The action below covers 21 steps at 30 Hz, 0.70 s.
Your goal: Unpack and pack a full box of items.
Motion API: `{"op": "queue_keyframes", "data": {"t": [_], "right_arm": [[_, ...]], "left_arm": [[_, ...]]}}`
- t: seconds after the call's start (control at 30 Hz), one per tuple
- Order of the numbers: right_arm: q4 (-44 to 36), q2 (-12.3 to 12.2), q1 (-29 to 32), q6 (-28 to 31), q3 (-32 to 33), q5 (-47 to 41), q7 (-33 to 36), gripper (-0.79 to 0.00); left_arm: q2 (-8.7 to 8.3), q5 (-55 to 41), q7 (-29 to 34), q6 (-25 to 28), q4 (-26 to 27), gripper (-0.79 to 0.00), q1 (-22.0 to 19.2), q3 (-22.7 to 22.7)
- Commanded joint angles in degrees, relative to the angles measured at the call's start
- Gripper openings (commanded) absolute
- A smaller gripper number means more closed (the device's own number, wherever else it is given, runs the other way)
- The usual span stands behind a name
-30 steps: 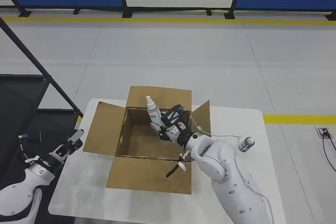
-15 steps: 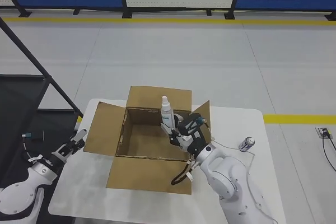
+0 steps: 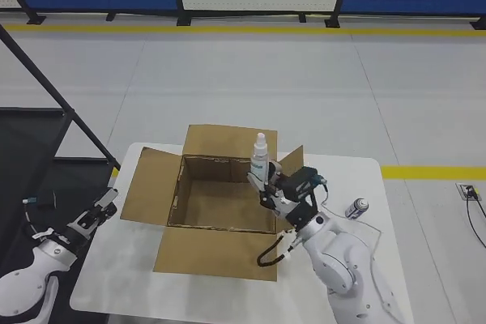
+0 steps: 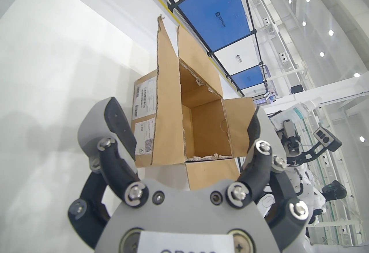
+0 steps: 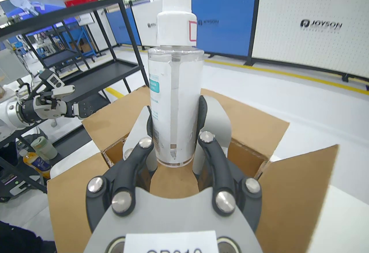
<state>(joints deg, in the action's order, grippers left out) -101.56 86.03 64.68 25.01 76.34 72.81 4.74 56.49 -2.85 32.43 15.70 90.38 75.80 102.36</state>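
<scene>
A spray bottle [image 3: 260, 158] is being held upright by the right hand [image 3: 263, 178], whose fingers [image 5: 203, 113] are being pressed against both sides of its lower body, just above the base. The bottle is showing as a clear, straight-sided cylinder with clear liquid inside, topped by a white collar and a white pump head. A pale label with a teal patch is running down its side, and a red-outlined square is sitting on the collar. It is being held in the air over the cardboard box [image 3: 219, 253], at about 1 o'clock of the opening, just beside the flap that is standing up on the box's 3 o'clock side. The box is sitting at the middle of the white surface [image 3: 348, 166], its flaps being held open and its brown inside being shown, with printed labels on one outer wall. A small can [image 3: 355, 208] is standing on the surface at 3 o'clock of the box, apart from it. The left hand [image 3: 105, 202] is being held released, its fingers spread wide with nothing between them, at 9 o'clock of the box near the surface's edge.
</scene>
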Motion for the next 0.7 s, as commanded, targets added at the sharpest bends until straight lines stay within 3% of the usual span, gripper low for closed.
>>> {"op": "queue_keyframes", "data": {"t": [0.0,0.17,0.33,0.67], "right_arm": [[-2.7,-0.7,4.6,2.5,4.2,1.7,-6.9,-0.785],[-6.8,-2.2,16.5,5.1,14.4,3.5,-20.4,-0.785],[-3.3,-3.2,23.4,5.0,22.2,4.2,-27.5,-0.785],[19.8,-4.1,16.6,1.5,24.2,3.5,-26.2,-0.785]], "left_arm": [[0.00,0.2,0.0,-0.1,-0.1,0.000,-0.2,-0.2],[0.03,1.5,0.7,-0.3,0.8,0.000,-1.3,-2.1],[0.11,2.1,0.5,-0.5,1.0,0.000,-2.2,-3.5],[0.10,0.4,-0.7,-0.4,-1.0,0.000,-2.2,-2.6]]}}
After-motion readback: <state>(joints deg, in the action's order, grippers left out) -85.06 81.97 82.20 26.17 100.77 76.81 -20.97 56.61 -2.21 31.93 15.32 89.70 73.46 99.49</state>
